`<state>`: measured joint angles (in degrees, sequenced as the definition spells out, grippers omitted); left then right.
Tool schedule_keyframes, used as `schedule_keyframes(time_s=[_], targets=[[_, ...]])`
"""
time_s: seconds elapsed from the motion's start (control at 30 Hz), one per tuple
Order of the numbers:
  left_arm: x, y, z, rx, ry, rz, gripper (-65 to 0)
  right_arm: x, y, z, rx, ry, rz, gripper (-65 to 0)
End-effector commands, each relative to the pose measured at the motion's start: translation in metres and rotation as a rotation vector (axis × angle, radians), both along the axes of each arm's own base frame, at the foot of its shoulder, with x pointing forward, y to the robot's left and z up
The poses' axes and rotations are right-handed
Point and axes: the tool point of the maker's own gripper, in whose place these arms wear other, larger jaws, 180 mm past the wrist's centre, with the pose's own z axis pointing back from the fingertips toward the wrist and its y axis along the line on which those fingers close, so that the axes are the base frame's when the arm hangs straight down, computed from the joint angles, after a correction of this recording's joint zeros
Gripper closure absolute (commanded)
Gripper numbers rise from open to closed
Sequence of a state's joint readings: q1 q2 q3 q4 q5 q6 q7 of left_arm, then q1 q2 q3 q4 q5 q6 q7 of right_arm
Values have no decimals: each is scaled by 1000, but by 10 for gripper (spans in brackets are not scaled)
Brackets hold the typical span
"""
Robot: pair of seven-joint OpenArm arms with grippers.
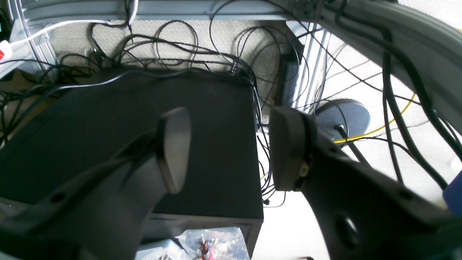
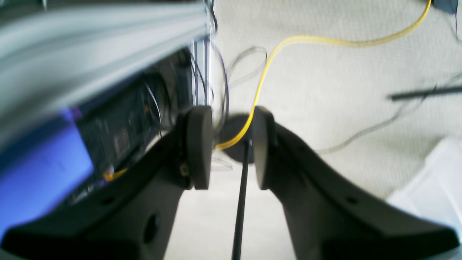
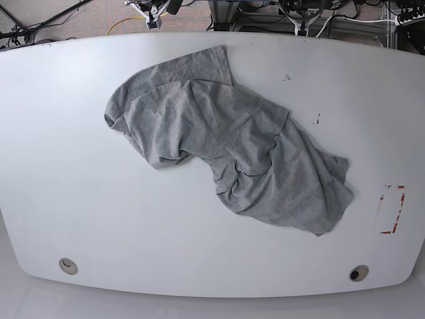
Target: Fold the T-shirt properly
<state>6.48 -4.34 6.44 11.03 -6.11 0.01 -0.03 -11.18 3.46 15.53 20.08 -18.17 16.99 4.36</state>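
The heather-grey T-shirt [image 3: 226, 146] lies crumpled and wrinkled on the white table [image 3: 80, 199], running from upper left to lower right, with one sleeve [image 3: 206, 63] pointing toward the far edge. No lettering shows. Both arms are behind the table's far edge, away from the shirt. My left gripper [image 1: 231, 151] is open and empty over the floor; it shows small in the base view [image 3: 302, 23]. My right gripper [image 2: 229, 146] is open and empty, also over the floor; it shows in the base view [image 3: 154, 16]. Neither wrist view shows the shirt.
A red-marked label [image 3: 392, 209] lies near the table's right edge. Two round holes [image 3: 66, 266] [image 3: 358, 273] sit near the front edge. Beyond the far edge are a black box [image 1: 108, 137], tangled cables [image 1: 180, 54] and a yellow cable [image 2: 288, 39].
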Motion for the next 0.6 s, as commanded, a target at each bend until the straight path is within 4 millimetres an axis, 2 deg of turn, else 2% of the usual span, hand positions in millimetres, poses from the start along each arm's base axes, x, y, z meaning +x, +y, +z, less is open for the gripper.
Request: schedule_keyframes(time_s=[0.0, 0.3, 0.47, 0.57], targets=[[1, 3, 0, 5, -7, 0, -325, 8, 0, 1, 7, -32, -9, -184], [2, 6, 1, 8, -28, 12, -325, 10, -1, 2, 6, -37, -8, -181], [-12, 7, 4, 14, -100, 5, -325, 8, -2, 2, 5, -47, -22, -181], [-24, 7, 6, 15, -118, 3, -325, -7, -3, 3, 3, -37, -23, -181]])
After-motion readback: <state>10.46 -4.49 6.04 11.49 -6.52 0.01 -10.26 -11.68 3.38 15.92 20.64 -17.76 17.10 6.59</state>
